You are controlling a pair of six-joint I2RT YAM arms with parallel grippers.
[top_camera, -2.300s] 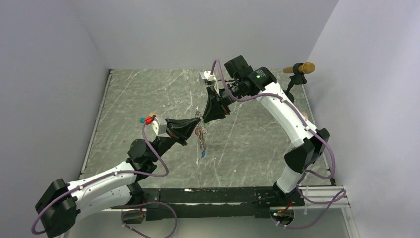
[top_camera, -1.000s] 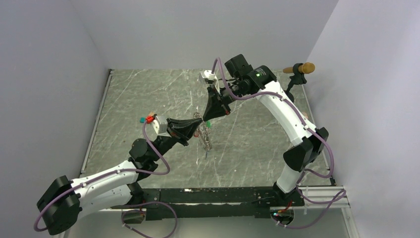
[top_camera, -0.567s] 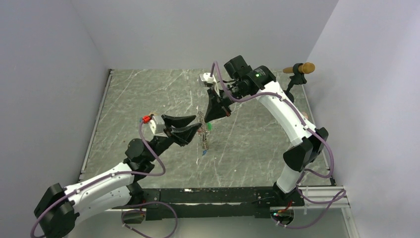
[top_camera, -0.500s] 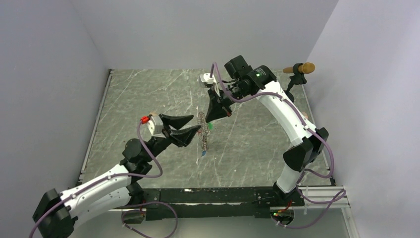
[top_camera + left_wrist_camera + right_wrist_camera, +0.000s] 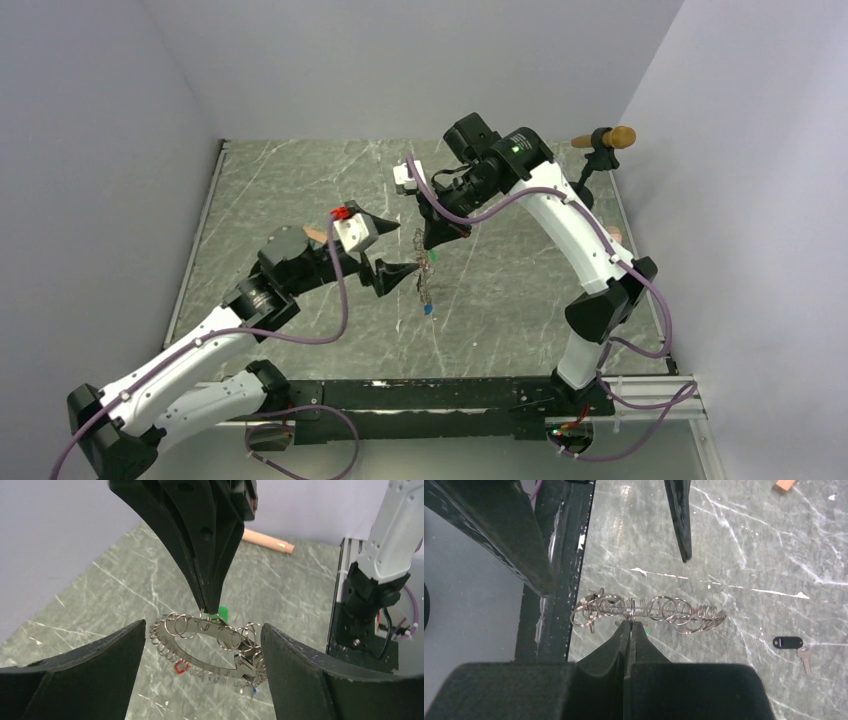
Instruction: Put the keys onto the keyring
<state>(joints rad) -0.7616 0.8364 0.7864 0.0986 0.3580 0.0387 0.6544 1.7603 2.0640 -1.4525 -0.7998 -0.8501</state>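
While the right gripper (image 5: 630,625) has its two black fingers pinched tight on the big thin silvery metal keyring (image 5: 664,611), the one strung with loads of little split rings, the whole thing hangs in the air over the middle of the dark green marbled counter (image 5: 300,180), well away from every edge. From the top camera the keyring (image 5: 428,275) trails from those fingertips toward the near edge. The small key with the green plastic tag (image 5: 437,257) sits right up by the grip point, and the small key with the blue plastic tag (image 5: 427,309) is down at the far end of the ring. Honestly can't tell if either one is actually threaded on. The left gripper (image 5: 203,627) is spread wide, and in its own wrist view the ring lies more or less level across the gap between its two black fingers, filling nearly the whole width. Whether the ring's ends graze those fingers I can't make out. The green tag (image 5: 222,612) peeks out just behind the right gripper's tips (image 5: 207,607). There's also a silver key with a black oval tag (image 5: 788,642) lying flat on the counter, well apart from the ring, and a tan wooden stick (image 5: 265,540) over by the right edge.
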